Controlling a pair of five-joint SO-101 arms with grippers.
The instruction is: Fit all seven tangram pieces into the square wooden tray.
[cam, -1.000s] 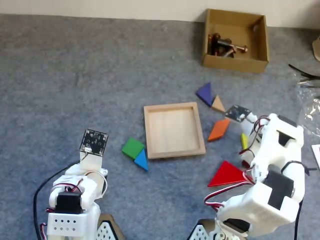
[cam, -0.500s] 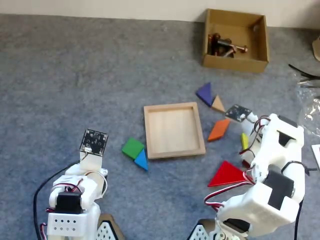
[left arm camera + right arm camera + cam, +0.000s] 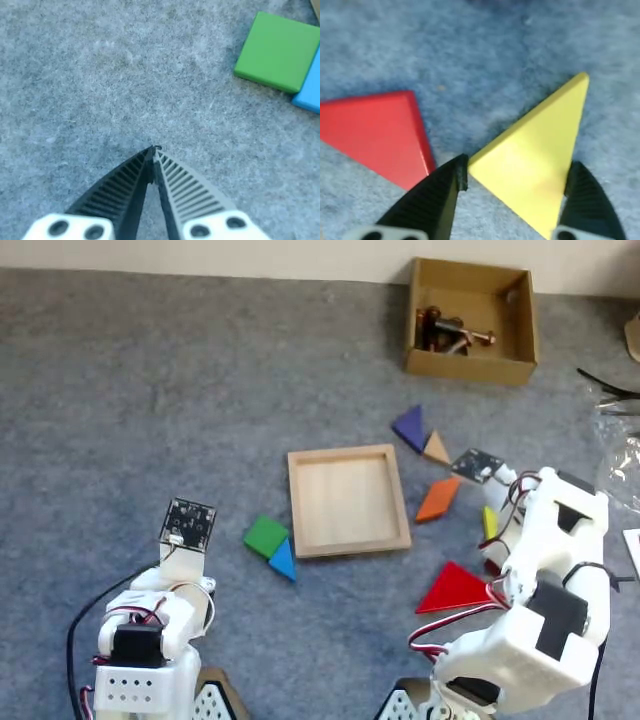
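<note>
The right pincer (image 3: pixel 517 170), apart, straddles the yellow triangle (image 3: pixel 535 135), likely poised to clamp it for the empty tray (image 3: pixel 345 500) at the middle of the desk (image 3: pixel 150 390), while the left pincer (image 3: pixel 152 154) hangs together, idle, near the green square (image 3: pixel 277 50).

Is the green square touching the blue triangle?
Touching. In the left wrist view, the green square has one edge pressed against the blue triangle, with no gap between them.

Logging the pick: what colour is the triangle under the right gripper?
Yellow; the triangle shows best in the right wrist view.
</note>
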